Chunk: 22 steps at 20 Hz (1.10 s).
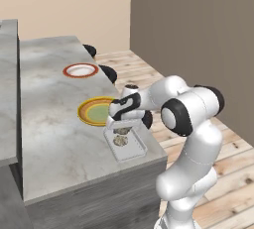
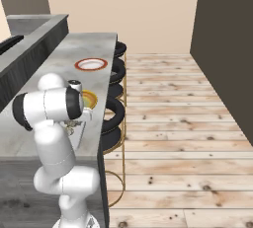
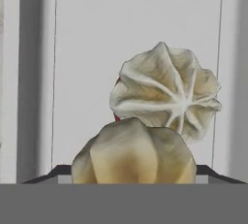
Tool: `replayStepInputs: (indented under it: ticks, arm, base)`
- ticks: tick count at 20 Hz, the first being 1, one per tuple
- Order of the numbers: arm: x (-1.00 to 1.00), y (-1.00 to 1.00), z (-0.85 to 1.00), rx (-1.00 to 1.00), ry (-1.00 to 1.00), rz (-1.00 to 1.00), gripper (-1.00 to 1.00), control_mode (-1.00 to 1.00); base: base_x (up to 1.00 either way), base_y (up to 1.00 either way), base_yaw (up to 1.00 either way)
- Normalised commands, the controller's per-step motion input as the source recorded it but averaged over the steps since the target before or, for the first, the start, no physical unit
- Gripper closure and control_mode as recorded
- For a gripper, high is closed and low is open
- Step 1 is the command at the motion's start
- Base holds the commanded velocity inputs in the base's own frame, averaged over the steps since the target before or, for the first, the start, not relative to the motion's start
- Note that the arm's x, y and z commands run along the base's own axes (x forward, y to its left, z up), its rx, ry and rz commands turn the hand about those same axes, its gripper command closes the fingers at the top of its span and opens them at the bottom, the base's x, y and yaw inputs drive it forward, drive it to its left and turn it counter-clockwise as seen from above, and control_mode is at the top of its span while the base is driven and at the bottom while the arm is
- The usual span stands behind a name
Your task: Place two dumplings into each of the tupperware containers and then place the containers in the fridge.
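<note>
A pale translucent tupperware container lies at the counter's near right corner. One dumpling rests on its floor and shows white pleats in the hand view. My gripper hangs straight down over the container's far end. Its jaws are shut on a second dumpling, which fills the gap between the two dark fingertips. That held dumpling sits low inside the container, right beside the first. The container's walls run along both sides in the hand view. The fridge is out of view.
A yellow-rimmed green plate lies just beyond the container, and a red-rimmed white plate lies farther back. Black stools line the counter's right side over a wooden floor. A raised grey ledge borders the counter's left.
</note>
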Motion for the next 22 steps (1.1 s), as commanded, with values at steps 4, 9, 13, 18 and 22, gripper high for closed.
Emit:
replayStepInputs:
  ticks: [4,9,13,18,22]
  arm:
    - [0.05,0.00,-0.07,0.00,-0.05,0.00,-1.00,-1.00]
    - [-0.04,0.00,0.02,0.00,-0.04,0.00,-1.00,-1.00]
    - [-0.18,0.00,0.48,-0.06,0.08,0.00,-1.00,-1.00]
    - [-0.35,-0.05,0.96,0.00,0.00,0.00,-1.00,-1.00]
    - [-1.00,-0.59,0.18,0.00,-0.05,-0.14,-1.00,-1.00]
  base:
    - [0.00,0.00,0.00]
    - [0.00,0.00,0.00]
    - [0.00,0.00,0.00]
    - [0.00,0.00,0.00]
    - [0.00,0.00,0.00]
